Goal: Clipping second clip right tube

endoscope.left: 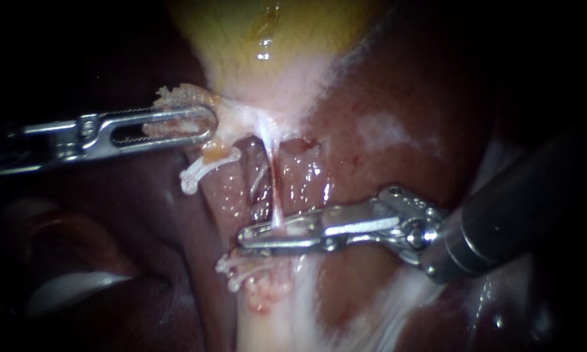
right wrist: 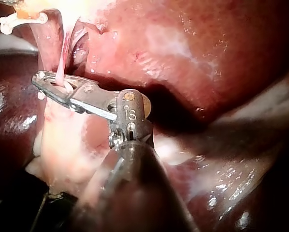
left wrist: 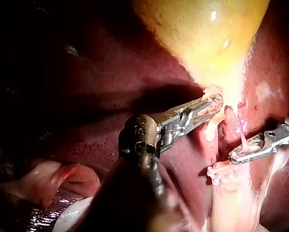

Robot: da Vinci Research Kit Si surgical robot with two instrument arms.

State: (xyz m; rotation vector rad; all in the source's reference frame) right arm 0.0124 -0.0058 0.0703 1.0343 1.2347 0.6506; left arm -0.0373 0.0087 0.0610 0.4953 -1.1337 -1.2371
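Endoscope view: the left instrument's end effector (endoscope.left: 208, 124) is clamped on the frayed, pale neck of the gallbladder (endoscope.left: 260, 39), both jaws pressed against the tissue from two sides. The yellow body of the gallbladder lies beyond the end effector's tip. The right tube (endoscope.left: 272, 176), a thin pale strand, runs taut from that neck to the right instrument's end effector (endoscope.left: 244, 236). That end effector is closed around the tube, its two slim jaws touching the tube from either side. A pale sliver shows between these jaws beside the tube, but it cannot be told whether it is a clip.

A white clip (endoscope.left: 205, 168) sits just under the left end effector, on tissue beside the right tube. A second white clip (endoscope.left: 236, 270) lies just under the tip of the right end effector, apart from it. Glistening dark red liver (endoscope.left: 404, 98) lies behind both end effectors.

Right wrist view: the right end effector (right wrist: 38, 79) reaches ahead of its shaft. The right tube (right wrist: 62, 58) passes between its jaws near the tip, with liver (right wrist: 183, 48) beside it.

Left wrist view: the left end effector (left wrist: 217, 100) grips the base of the gallbladder (left wrist: 207, 34). The right end effector (left wrist: 234, 155) holds the tube (left wrist: 238, 130) a little beyond it.
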